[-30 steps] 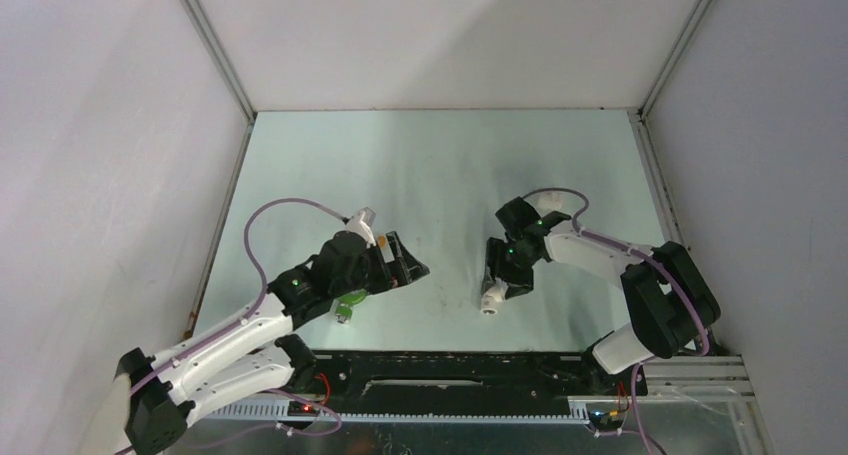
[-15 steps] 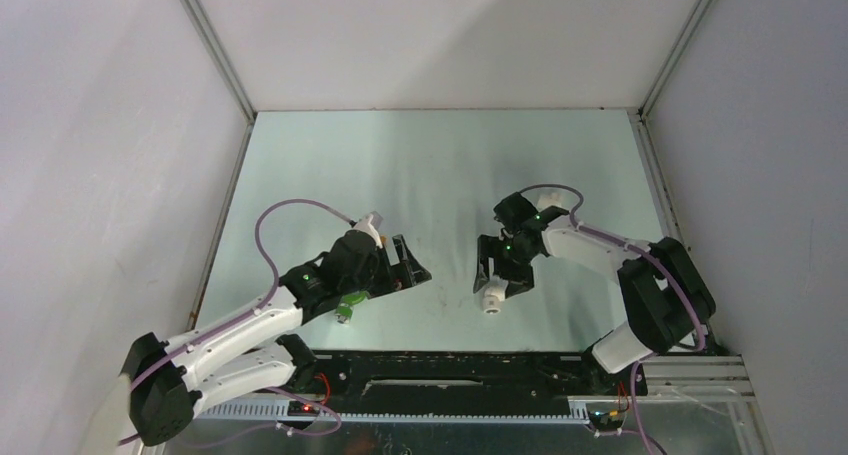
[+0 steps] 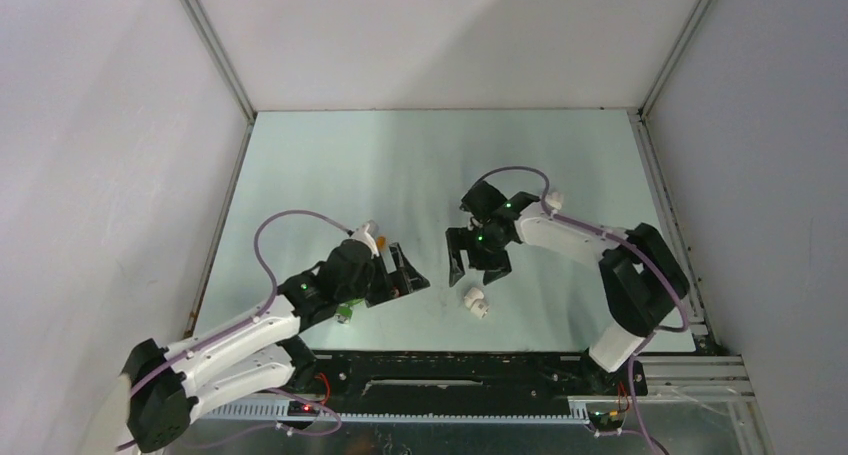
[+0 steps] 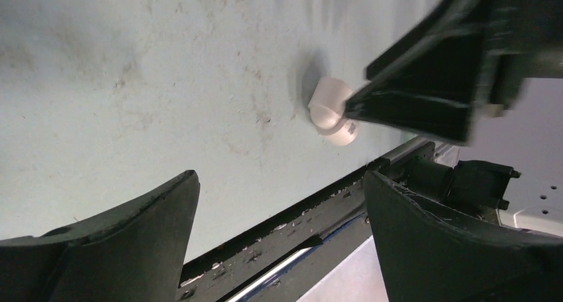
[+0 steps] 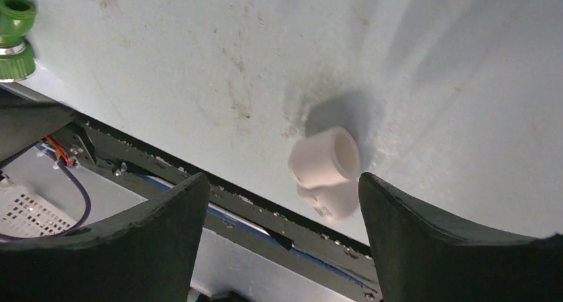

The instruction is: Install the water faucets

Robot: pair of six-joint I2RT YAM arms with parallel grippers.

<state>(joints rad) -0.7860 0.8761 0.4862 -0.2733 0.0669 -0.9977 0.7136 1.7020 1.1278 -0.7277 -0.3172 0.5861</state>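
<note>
**Right tool lets go of the white elbow; green faucet lies by the left arm**

The table [image 3: 400,165] is a flat pale-green sheet. It is smooth, though the wrist views show it scuffed and flecked with brown, and a black rail [image 3: 450,360] edges its near side.

The right arm [image 3: 570,237], white shells on black joints, has swung leftward since a second ago. Its tool [image 3: 478,270] now hovers above the table, farther from the rail than it was. Back then that tool was down on the white elbow [image 3: 476,303]. Now its black tapered fingers are spread wide with nothing between them. The elbow lies free on the table, between the tool and the rail and a little left of its earlier spot.

The left arm [image 3: 240,330] has shifted only slightly. Its tool [image 3: 410,267] is spread wide as before, holds nothing and points toward the elbow.

The green faucet [image 3: 347,310] lies on the table near the rail, partly under the left arm, where it lay a second ago. In the right wrist view it is glossy green plastic, round and open-ended, with a pale band round it. The elbow is matt white plastic, a short bent tube with one round mouth showing, and it casts a soft shadow
</note>
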